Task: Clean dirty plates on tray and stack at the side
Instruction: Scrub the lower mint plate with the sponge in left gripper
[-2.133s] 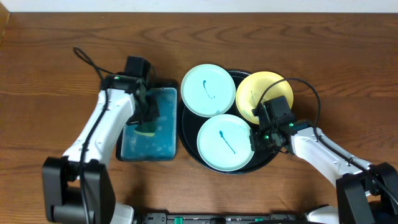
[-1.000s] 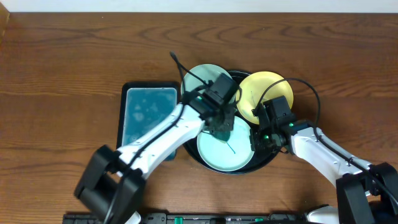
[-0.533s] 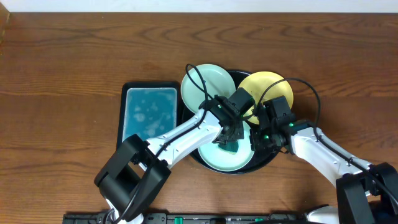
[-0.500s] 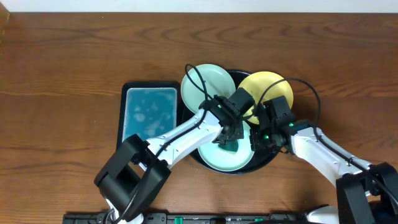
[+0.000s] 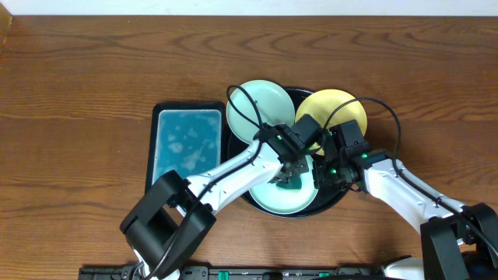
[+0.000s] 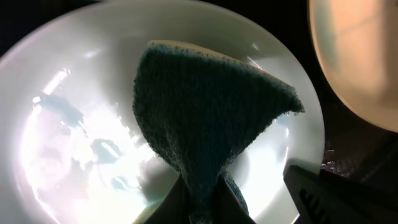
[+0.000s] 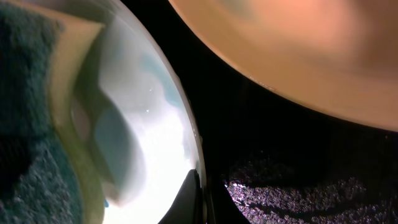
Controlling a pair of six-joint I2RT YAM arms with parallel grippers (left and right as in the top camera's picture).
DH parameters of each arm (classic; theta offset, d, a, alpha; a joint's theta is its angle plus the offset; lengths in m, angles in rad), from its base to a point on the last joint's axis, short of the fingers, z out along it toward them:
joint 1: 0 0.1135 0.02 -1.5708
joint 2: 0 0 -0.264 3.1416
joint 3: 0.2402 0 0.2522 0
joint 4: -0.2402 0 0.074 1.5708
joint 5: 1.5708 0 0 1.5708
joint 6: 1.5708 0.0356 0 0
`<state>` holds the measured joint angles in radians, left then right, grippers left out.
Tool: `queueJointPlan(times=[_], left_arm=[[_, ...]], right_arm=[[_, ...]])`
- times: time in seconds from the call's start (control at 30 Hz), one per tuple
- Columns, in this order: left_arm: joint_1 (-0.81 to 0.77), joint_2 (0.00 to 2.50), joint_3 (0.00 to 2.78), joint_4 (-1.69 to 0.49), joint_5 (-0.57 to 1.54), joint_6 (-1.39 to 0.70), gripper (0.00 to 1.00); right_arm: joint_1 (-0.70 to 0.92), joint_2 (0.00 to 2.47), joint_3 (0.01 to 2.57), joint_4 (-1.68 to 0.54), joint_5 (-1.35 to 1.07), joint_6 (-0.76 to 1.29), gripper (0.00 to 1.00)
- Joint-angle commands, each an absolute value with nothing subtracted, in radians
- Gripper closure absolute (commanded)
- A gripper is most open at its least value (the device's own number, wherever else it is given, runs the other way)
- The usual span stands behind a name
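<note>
The near mint plate (image 5: 272, 200) lies in the black tray (image 5: 336, 202). My left gripper (image 5: 292, 175) is shut on a dark teal sponge (image 6: 211, 112) and presses it onto that plate (image 6: 62, 124). Wet teal smears show on its surface. My right gripper (image 5: 319, 177) is shut on the same plate's right rim (image 7: 198, 168), one finger inside and one outside. The far mint plate (image 5: 257, 109) and the yellow plate (image 5: 331, 117) lie at the tray's back. In the wrist views the yellow plate (image 6: 360, 62) (image 7: 298, 50) shows beside the near one.
A rectangular black basin (image 5: 187, 148) with blue-green water stands left of the tray. My left arm crosses from the front left over the tray's left edge. Bare wooden table (image 5: 93, 78) spreads to the left, the back and the right.
My left arm brought the sponge from the basin across to the near mint plate and has edged right over it. The right gripper has kept its hold on the rim.
</note>
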<state>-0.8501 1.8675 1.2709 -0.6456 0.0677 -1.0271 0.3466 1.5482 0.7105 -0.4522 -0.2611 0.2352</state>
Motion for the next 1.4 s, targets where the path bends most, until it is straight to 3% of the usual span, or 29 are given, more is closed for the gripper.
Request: queueJointPlan(times=[0.0, 0.53, 0.9, 1.1, 1.23, 1.37], left_arm=[[-0.871, 1.875, 1.262, -0.643, 0.007, -1.087, 0.92], [-0.889, 1.875, 1.153, -0.6, -0.094, -1.176, 0.92], [-0.814, 1.872, 1.148, -0.7, -0.252, -1.068, 0.92], [-0.784, 1.828, 1.16, -0.679, -0.199, -0.906, 0.93], [-0.787, 1.768, 1.164, -0.603, -0.051, -0.724, 0.93], [-0.787, 1.713, 1.164, -0.575, 0.029, -0.696, 0.93]], right_arm=[[0.355, 1.558, 0.703, -0.462, -0.277, 0.231, 0.99], [0.355, 1.558, 0.703, -0.464, -0.277, 0.231, 0.99], [0.355, 1.558, 0.703, -0.465, -0.277, 0.231, 0.99], [0.355, 1.558, 0.703, -0.465, -0.277, 0.231, 0.99], [0.355, 1.558, 0.703, -0.464, -0.277, 0.231, 0.99], [0.355, 1.558, 0.703, -0.464, -0.277, 0.231, 0.99]])
